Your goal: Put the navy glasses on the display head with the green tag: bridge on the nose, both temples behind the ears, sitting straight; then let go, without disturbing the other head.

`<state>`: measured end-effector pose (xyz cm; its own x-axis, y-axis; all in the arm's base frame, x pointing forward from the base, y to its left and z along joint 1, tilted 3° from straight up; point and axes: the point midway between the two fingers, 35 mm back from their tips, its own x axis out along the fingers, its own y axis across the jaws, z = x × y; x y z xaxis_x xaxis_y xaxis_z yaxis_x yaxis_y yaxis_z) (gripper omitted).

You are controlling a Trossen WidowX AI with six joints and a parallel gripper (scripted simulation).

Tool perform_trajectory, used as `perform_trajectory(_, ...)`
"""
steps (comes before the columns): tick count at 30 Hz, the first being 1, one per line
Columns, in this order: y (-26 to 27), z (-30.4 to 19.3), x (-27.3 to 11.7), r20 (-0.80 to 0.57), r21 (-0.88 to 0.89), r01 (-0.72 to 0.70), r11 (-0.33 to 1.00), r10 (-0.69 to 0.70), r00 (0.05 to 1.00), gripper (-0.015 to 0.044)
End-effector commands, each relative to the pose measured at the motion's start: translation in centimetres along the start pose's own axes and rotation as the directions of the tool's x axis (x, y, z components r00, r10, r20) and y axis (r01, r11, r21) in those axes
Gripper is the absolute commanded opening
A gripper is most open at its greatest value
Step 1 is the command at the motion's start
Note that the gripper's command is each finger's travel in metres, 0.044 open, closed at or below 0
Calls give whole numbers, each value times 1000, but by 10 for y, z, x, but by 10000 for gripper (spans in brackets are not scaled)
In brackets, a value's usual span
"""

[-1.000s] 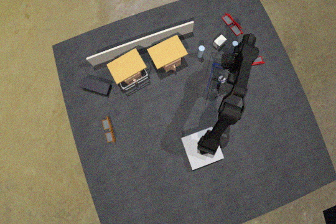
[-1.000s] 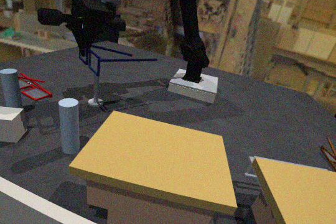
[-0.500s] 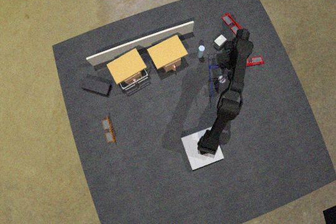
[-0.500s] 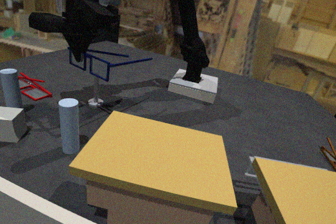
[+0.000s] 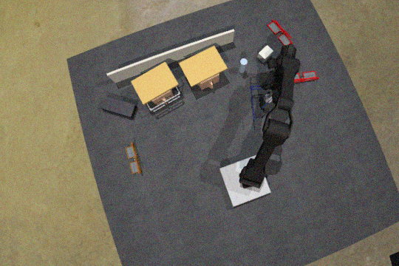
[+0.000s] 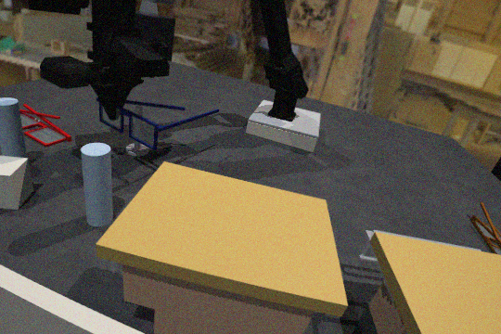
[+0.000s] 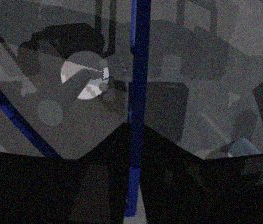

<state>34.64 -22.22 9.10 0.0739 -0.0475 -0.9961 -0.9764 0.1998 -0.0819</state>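
Observation:
My gripper (image 6: 111,112) (image 7: 131,131) is shut on the navy glasses (image 5: 253,104) (image 6: 187,120) (image 7: 139,75), near the bridge. They hang above the mat by a small stand with a round pale base (image 5: 268,97) (image 6: 134,148), temples pointing away from the heads in the exterior view. Two display heads (image 5: 207,85) (image 5: 159,100) stand under yellow boards (image 5: 203,65) (image 5: 155,82) (image 6: 223,236), well away from the gripper. The left head in the top view wears grey-framed glasses; the right one shows a bare nose. No green tag is visible in any view.
Blue-grey cylinders (image 6: 96,189) (image 6: 10,129) and a white block (image 5: 266,52) (image 6: 10,185) stand near the held glasses. Red glasses (image 5: 309,76) lie beyond the arm. A low wall (image 5: 174,55) runs behind the heads. A dark box (image 5: 120,107) and orange glasses (image 5: 137,159) lie left.

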Motion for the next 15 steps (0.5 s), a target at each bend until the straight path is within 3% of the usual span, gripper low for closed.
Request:
perform_trajectory(1, 1, 0, 6, -4, -6, -3, 1000, 3, 1000, 0)
perform_trajectory(15, -7, 6, 6, -3, -5, -2, 1000, 2, 1000, 0)
